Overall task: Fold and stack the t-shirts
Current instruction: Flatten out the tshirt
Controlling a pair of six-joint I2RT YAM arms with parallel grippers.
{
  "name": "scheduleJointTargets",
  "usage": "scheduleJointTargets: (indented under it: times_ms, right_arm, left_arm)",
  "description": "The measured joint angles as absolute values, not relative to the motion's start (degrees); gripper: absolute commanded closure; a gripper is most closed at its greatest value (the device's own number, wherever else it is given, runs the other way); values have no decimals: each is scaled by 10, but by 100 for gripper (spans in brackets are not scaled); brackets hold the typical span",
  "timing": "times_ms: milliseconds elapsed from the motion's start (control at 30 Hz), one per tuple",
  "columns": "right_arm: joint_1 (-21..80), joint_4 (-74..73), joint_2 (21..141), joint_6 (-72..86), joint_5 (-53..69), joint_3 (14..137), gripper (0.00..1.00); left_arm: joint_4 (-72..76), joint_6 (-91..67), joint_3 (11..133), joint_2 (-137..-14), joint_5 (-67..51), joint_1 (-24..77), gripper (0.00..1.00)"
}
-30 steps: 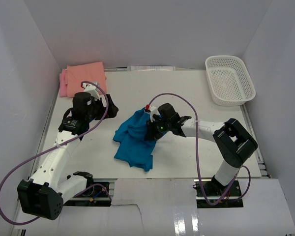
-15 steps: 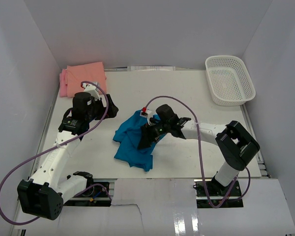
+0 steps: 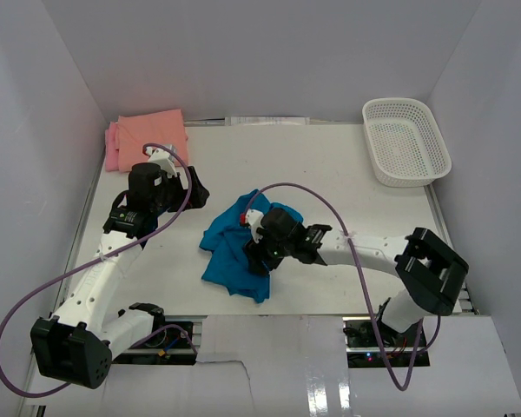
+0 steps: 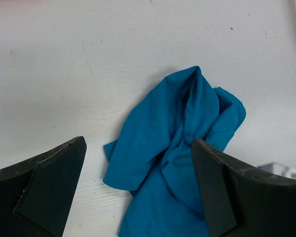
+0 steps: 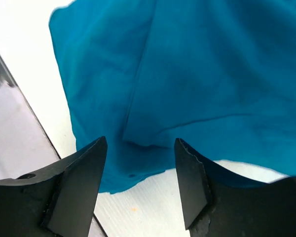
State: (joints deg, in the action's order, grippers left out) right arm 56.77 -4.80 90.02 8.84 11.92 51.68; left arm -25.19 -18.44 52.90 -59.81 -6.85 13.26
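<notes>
White table, pale walls, crumpled teal t-shirt, left pincer wide, right pincer wide over it

Shirts: three are counted, one teal shirt, one salmon shirt, one pink shirt | Baskets: one white basket is counted | Robot arms: two are counted, left arm, right arm | Purple cables: two are counted, left cable, right cable | Tables: one table is counted

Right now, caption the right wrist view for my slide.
Open right gripper hovers over the crumpled teal t-shirt, gripping nothing yet.
</notes>
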Motion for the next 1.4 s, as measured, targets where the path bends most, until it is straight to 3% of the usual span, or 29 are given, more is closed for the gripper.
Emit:
scheduleJointTargets:
  times_ms: [167, 533, 1400]
  right_arm:
    - [611, -60, 850, 63, 15, 490, 55]
    - [639, -62, 836, 33, -87, 482, 55]
    - [669, -71, 896, 23, -71, 511, 52]
  left_arm:
    - [-252, -184, 529, -598, -69, 133, 2]
    - [-252, -184, 529, -598, -69, 133, 2]
    - [-252, -184, 529, -599, -68, 133, 2]
